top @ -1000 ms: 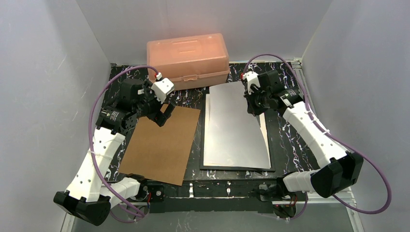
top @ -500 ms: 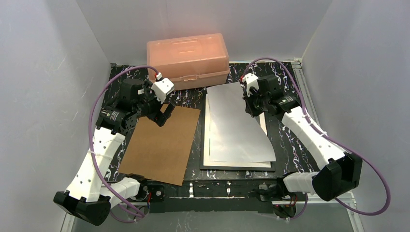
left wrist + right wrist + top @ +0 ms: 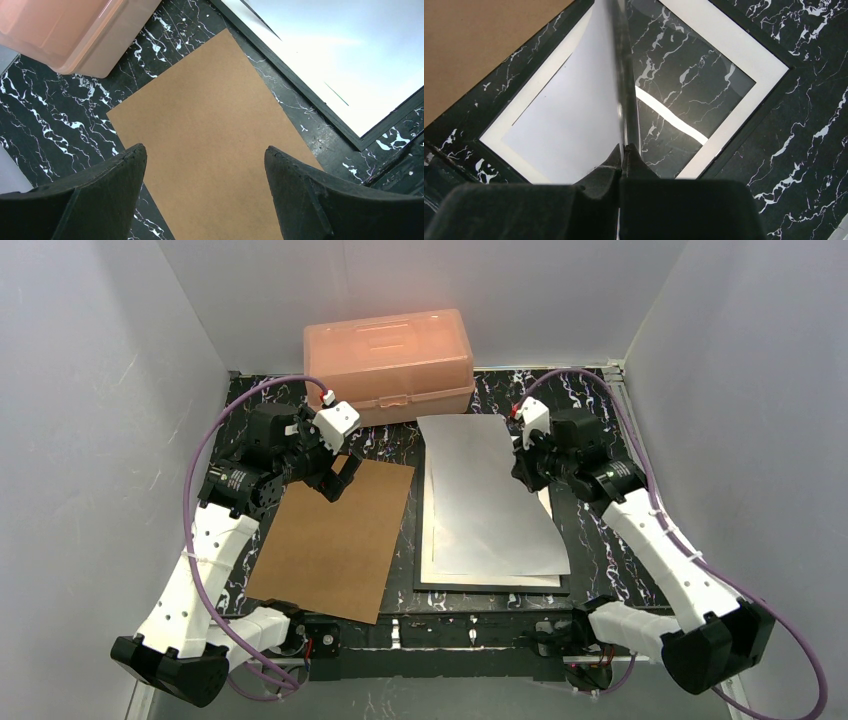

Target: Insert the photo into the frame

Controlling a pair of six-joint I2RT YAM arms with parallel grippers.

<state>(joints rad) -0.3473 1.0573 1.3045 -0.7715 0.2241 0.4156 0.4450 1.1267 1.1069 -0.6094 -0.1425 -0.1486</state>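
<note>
Photo [image 3: 490, 490]: clamped by one long edge between the shut tips of the right pincer [image 3: 527, 465], spreading away from those tips toward the other arm and hanging slantwise over the frame [image 3: 490, 588] directly beneath. Shows only a plain white side from above; printed side probably turned down, though hidden in every view. Not yet seated: skewed against the opening below the tips, overlapping the rim.

Left pincer [image 3: 340, 478]: spread wide, gripping nothing, poised just above the backing board [image 3: 335, 535] lying flat under its tips, well apart from the frame.

Could land askew if let go at this tilt, riding on the rim instead of dropping inside. Could crease right where the tips bite, being held by a single edge and sagging under its own weight. Could drag the loose mat [image 3: 734, 37] out of square beneath the right pincer if slid across it. Could skate over the glossy pane [image 3: 684, 90], with nothing pressing down on the side away from the tips.

Thin, limp, matte white paper, gently bowed. Slim flat black rectangle around clear glazing, shiny enough to mirror a bright streak and marble veins. Flat white border with a rectangular window. Stiff, dull brown board, square-cornered. Beyond the left pincer, a peach translucent plastic box [image 3: 390, 360] with rounded edges. Under all of it, a black table top [image 3: 600, 540] veined in white
</note>
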